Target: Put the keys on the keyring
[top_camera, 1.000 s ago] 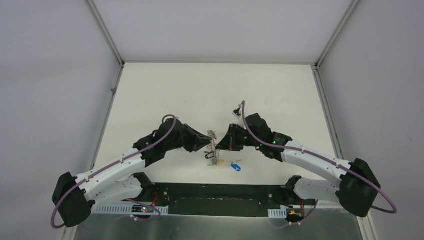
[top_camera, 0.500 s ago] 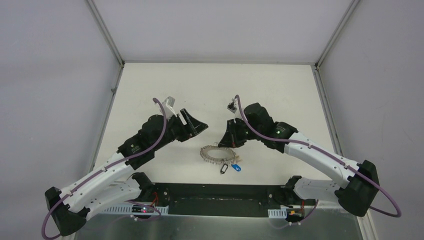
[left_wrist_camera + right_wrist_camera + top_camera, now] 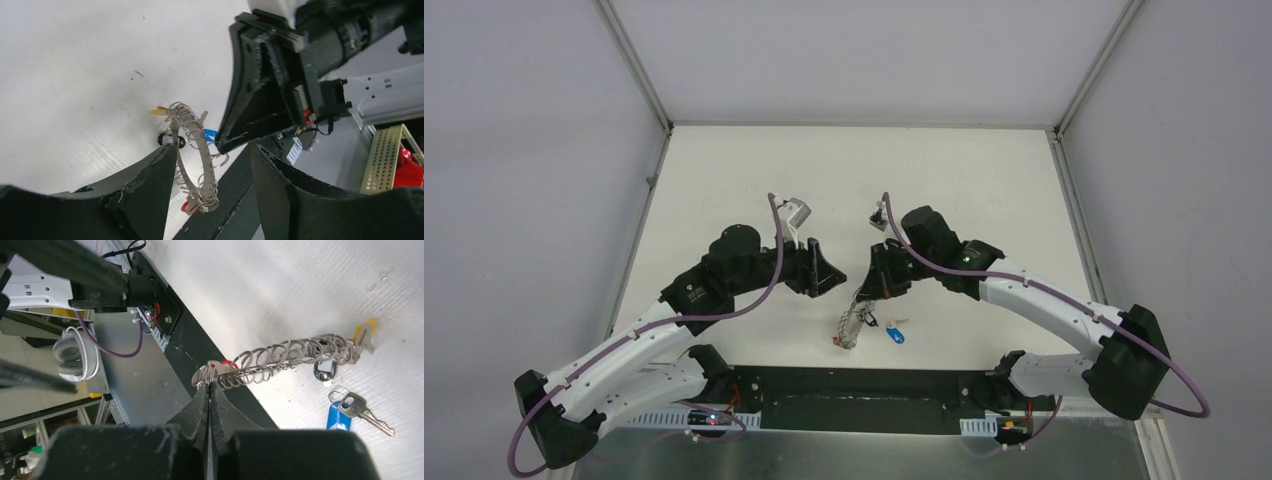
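Note:
My right gripper [image 3: 210, 383] is shut on the edge of the keyring [image 3: 285, 356], a large metal ring strung with several small split rings, and holds it tilted up off the table. The yellow-tagged key [image 3: 366, 333] sits at the ring's low end. The blue-tagged key [image 3: 346, 411] lies loose on the table beside the ring. A red tag [image 3: 228, 363] hangs near my right fingertips. In the top view the right gripper [image 3: 870, 289] holds the keyring [image 3: 851, 322]. My left gripper [image 3: 826, 273] is open and empty beside it. In the left wrist view the keyring [image 3: 192, 145] stands between my open left fingers [image 3: 145, 195].
A small black fob [image 3: 325, 371] hangs on the ring. The black base plate [image 3: 864, 385] runs along the table's near edge, just below the ring. The white table [image 3: 844, 170] stretches behind both arms, with grey walls around it.
One second ago both grippers were at the ring. Then the ring hung from my right gripper. Now my right gripper still holds its edge; my left gripper has risen, turned and opened wider.

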You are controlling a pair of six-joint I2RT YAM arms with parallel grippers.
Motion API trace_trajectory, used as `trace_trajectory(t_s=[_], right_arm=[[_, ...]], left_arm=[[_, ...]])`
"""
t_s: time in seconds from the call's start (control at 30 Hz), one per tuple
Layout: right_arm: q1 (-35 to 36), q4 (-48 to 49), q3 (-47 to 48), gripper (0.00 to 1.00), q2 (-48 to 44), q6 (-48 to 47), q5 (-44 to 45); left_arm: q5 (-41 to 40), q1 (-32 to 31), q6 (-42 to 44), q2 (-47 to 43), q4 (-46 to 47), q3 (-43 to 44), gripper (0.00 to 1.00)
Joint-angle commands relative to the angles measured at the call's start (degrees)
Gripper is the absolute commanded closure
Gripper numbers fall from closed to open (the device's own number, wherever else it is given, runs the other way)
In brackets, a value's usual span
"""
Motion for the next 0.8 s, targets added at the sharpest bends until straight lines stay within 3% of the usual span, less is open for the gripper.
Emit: trace_trajectory(t_s=[0.0, 0.23, 0.4, 0.57, 0.77], right_arm=[[-0.2, 6.2, 2.4, 1.0, 1.2, 3.3, -4.2], [-0.2, 11.0, 1.7, 1.0, -0.8, -0.2, -9.3], [-0.2, 10.9, 2.0, 1.0, -2.4, -5.1, -13.4], [-0.2, 10.7, 1.0, 1.0, -5.1, -9.9, -11.5], [-0.2, 13.6, -2.0, 1.0, -9.7, -19.0, -9.7]], left_arm=[[7.2, -0.4, 2.8, -1.2, 2.2, 0.8, 0.44], [14.5, -0.4, 8.4, -1.2, 3.9, -1.6, 0.46], [16.1, -0.4, 12.5, -4.0, 10.9, -5.7, 0.49], [18.4, -0.4, 18.6, -7.7, 17.2, -9.0, 0.56], [21.3, -0.4, 24.2, -8.4, 18.4, -9.2, 0.59]])
